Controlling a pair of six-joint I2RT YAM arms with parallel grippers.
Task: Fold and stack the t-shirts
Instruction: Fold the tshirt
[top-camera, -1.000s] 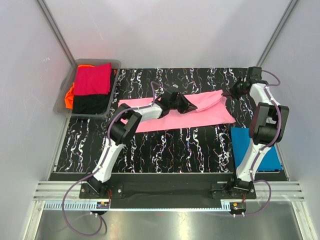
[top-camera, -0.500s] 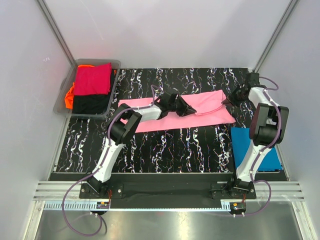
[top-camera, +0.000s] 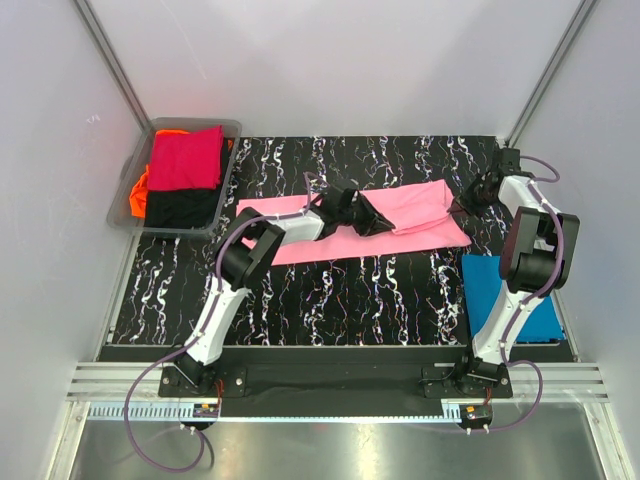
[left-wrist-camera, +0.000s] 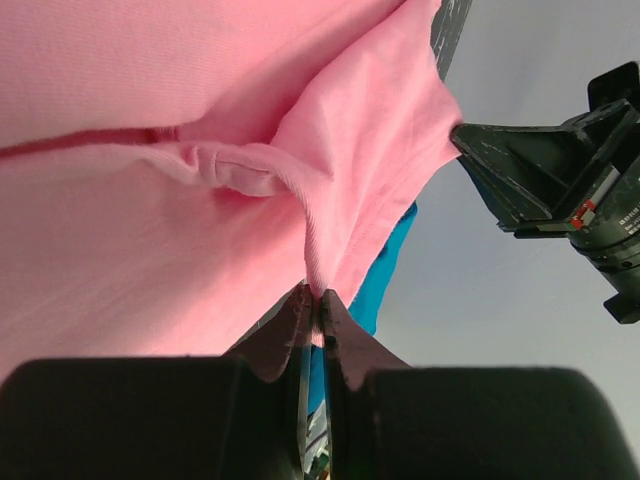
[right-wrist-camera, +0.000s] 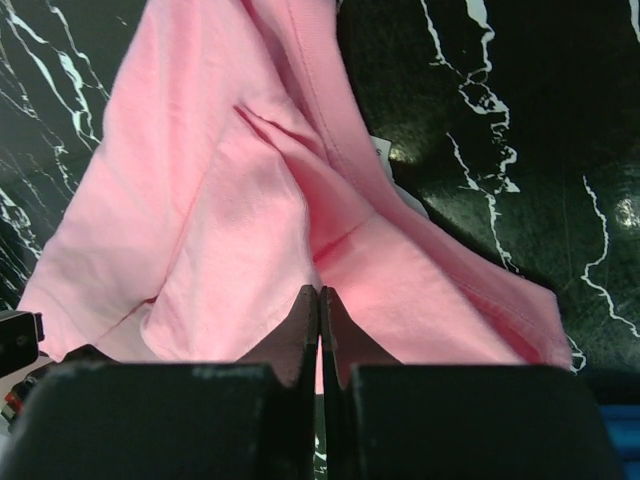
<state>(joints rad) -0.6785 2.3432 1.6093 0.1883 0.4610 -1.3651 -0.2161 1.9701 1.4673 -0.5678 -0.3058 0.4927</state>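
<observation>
The light pink t-shirt (top-camera: 420, 232) lies stretched across the middle of the black marbled table, its right part folded over. My left gripper (top-camera: 378, 217) is shut on a pinched fold of it near the middle; the left wrist view shows the pink cloth (left-wrist-camera: 150, 200) running into the closed jaws (left-wrist-camera: 320, 297). My right gripper (top-camera: 460, 203) is shut on the shirt's far right edge; the right wrist view shows pink cloth (right-wrist-camera: 230, 220) between its closed tips (right-wrist-camera: 319, 293). The bright blue t-shirt (top-camera: 505, 300) lies folded at the near right.
A grey bin (top-camera: 195, 124) at the back left holds a crimson shirt (top-camera: 187, 158), a black one (top-camera: 180, 207) and an orange one (top-camera: 140, 195). White walls enclose the table on three sides. The right arm reaches over the blue shirt.
My right gripper has moved a little toward the near side and down toward the table with the shirt's edge. The left gripper has shifted slightly, still pinching the pink cloth. The folded flap lies flatter.
</observation>
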